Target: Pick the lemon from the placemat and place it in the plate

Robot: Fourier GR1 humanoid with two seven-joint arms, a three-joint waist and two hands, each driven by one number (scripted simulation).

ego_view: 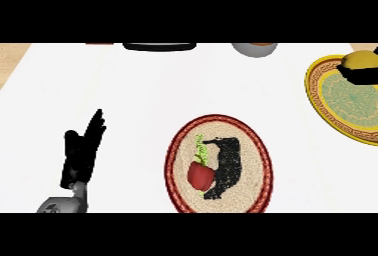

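now the lemon is up at the counter's right edge, over the far rim of the plate, with the right hand showing only as dark fingers wrapped under and around it; the rest of that hand runs out of view. whether the lemon rests on the plate or hangs just above it cannot be told. the placemat, an oval with a red border, lies near the counter's front edge at the middle, well apart from the plate, and no lemon is on it; a red fruit or vegetable lies over its printed black-and-green picture. the left hand stands near the front left corner, fingers straight and up, holding nothing, at rest. along the counter's far edge a dark flat thing and a grey bowl are partly cut off. by the look of it the pick is done and the placing step is in hand. the next move likely calls for bringing the lemon in from the rim toward the plate's green middle, lowering it until it sits, then uncurling the fingers and lifting away without nudging the fruit, which could roll.
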